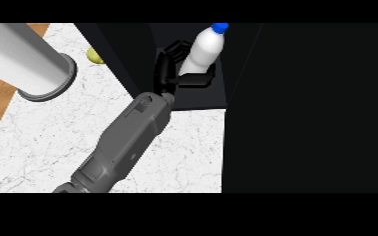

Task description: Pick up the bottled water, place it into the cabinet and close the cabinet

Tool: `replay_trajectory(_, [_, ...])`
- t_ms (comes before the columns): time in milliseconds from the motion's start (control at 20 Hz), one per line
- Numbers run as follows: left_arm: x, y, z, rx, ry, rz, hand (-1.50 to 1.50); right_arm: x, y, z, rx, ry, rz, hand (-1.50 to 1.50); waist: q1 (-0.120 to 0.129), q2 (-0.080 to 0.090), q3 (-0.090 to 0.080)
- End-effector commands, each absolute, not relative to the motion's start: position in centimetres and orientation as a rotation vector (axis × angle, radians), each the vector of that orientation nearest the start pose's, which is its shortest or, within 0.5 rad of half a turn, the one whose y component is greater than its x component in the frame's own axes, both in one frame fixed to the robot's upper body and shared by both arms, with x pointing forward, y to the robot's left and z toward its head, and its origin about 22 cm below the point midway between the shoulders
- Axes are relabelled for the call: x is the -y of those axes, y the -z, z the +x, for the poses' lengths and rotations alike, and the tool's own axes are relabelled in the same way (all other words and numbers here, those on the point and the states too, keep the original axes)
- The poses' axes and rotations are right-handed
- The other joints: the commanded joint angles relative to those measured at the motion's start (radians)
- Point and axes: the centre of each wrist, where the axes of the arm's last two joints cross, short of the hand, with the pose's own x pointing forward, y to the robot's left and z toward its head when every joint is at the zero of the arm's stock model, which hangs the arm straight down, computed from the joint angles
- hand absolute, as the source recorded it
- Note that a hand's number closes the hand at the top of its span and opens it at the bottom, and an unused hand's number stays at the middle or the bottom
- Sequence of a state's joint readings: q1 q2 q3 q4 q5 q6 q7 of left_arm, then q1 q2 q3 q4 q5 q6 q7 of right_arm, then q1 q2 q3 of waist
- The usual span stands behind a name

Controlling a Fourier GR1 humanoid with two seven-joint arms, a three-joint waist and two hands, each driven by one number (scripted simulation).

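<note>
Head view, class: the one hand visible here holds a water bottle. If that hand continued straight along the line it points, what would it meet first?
The hand, curled round the bottled water, points into the dark cabinet. Its inner back wall probably comes first, though depth there is unclear.

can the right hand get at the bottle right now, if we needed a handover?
Probably not. The right hand shows nowhere in the view, and the bottled water already sits inside the dark cabinet, with the left hand curled round it; the cabinet's black panel covers the right side.

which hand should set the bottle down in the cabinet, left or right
Probably the left. The left hand is already curled round the bottle, holding it inside the dark cabinet. The right hand is not in view.
</note>
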State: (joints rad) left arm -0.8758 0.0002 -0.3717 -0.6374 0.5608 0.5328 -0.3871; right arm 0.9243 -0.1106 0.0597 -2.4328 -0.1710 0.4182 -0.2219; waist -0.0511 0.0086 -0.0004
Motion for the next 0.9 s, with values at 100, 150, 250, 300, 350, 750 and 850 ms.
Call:
replay_trajectory(100, [-7.6, -2.2, 40.6, 1.712, 0.113, 0.196, 1.50, 26.8, -11.1, 4.4, 1.861, -0.117, 0.236, -1.50, -0.012, 0.012, 0.000])
replay_trajectory(150, [-9.4, -2.0, 41.2, 1.694, 0.090, 0.238, 1.50, 27.0, -9.8, 4.5, 1.863, -0.123, 0.235, -1.50, -0.021, 0.014, 0.001])
replay_trajectory(250, [-8.1, -2.8, 41.6, 1.668, 0.095, 0.286, 1.50, 26.9, -10.7, 5.1, 1.878, -0.114, 0.213, -1.50, -0.004, 0.014, 0.000])
replay_trajectory(300, [-9.1, -3.3, 42.2, 1.635, 0.042, 0.279, 1.50, 27.4, -11.0, 4.0, 1.860, -0.131, 0.225, -1.50, -0.019, 0.011, 0.000])
replay_trajectory(350, [-9.1, -1.1, 41.0, 1.631, 0.030, 0.329, 1.50, 26.9, -10.0, 4.8, 1.866, -0.115, 0.227, -1.50, -0.035, 0.017, 0.000])
replay_trajectory(750, [-10.7, -3.4, 43.2, 1.626, -0.043, 0.382, 1.50, 26.9, -10.5, 4.9, 1.880, -0.140, 0.260, -1.50, -0.043, 0.025, -0.001])
replay_trajectory(850, [-12.1, -2.6, 43.1, 1.640, 0.004, 0.459, -1.50, 26.9, -10.5, 4.3, 1.864, -0.145, 0.251, -1.50, -0.054, 0.026, -0.001])
